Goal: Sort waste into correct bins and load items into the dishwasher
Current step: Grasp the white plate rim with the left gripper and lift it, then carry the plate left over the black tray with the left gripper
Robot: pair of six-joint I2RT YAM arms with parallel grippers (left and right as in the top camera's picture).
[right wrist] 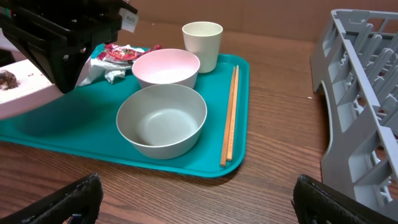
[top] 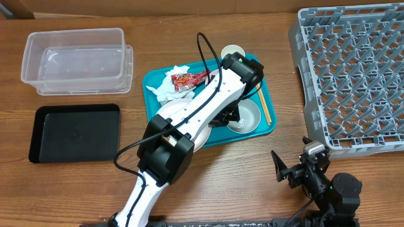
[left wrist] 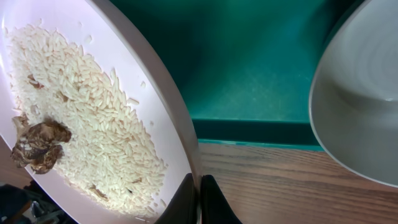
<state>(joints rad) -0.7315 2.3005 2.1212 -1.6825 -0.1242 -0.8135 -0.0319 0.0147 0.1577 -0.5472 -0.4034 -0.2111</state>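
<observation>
My left gripper is shut on the rim of the round white plate, which carries loose rice and brown food scraps. The plate is held up above the front left of the teal tray, mostly under my left arm in the overhead view. Two white bowls, a white cup and chopsticks stand on the tray. The red wrapper and tissues lie at its back left. My right gripper is open and empty, near the table's front.
The clear tub stands at the back left, with the black tray in front of it. The grey dish rack is on the right. My left arm stretches across the teal tray.
</observation>
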